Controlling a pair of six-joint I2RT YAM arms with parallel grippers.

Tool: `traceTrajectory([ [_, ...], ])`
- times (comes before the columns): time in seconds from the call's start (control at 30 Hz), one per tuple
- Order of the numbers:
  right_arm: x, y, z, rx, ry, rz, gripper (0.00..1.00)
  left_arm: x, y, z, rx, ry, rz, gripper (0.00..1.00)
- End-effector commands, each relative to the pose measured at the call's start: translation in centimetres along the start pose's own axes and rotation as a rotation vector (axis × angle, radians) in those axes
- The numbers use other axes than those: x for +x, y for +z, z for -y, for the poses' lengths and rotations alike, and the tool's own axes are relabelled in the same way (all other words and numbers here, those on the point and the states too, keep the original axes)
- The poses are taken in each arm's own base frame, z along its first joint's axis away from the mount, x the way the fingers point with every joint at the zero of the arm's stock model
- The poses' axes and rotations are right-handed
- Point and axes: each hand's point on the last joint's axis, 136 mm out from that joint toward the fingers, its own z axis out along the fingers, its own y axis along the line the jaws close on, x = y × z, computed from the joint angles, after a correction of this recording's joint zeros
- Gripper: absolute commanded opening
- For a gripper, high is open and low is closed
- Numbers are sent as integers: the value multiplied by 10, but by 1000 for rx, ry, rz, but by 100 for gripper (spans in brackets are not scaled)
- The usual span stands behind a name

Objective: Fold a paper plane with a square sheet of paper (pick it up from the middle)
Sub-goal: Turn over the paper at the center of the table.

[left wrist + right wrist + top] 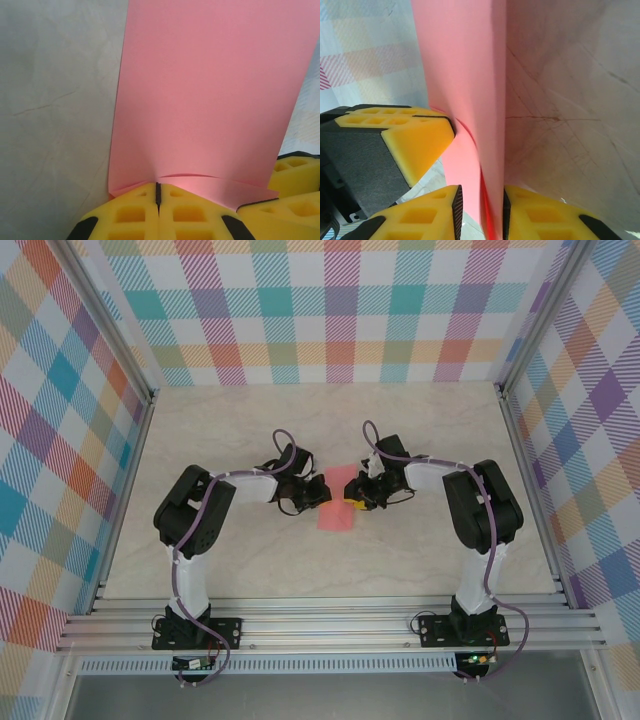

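Pink paper sheet, mid-counter btwn both arms, looks light, floppy & crease-prone, so pinch gently at the edges: left hand clamped shut on its edge, right hand narrow, straddling it w/ a gap.

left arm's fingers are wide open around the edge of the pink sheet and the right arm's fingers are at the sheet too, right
Not quite. The left fingers are not wide open: the left wrist view shows them shut, pressed together on the edge of the pink sheet. The rest holds: in the right wrist view the sheet runs between the right fingers.
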Motion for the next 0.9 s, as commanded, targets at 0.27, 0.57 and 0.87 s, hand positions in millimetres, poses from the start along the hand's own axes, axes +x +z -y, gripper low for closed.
traceTrajectory([
  [0.27,2,-2,-4,-11,-52,-8,12,-15,-41,18,21,14,110,4],
  [0.57,-6,-80,-4,353,-188,124,4,-28,-132,17,-89,41,414,7],
  [0.87,-1,-195,32,1062,-268,234,3,-25,-215,-25,-248,-52,717,17],
])
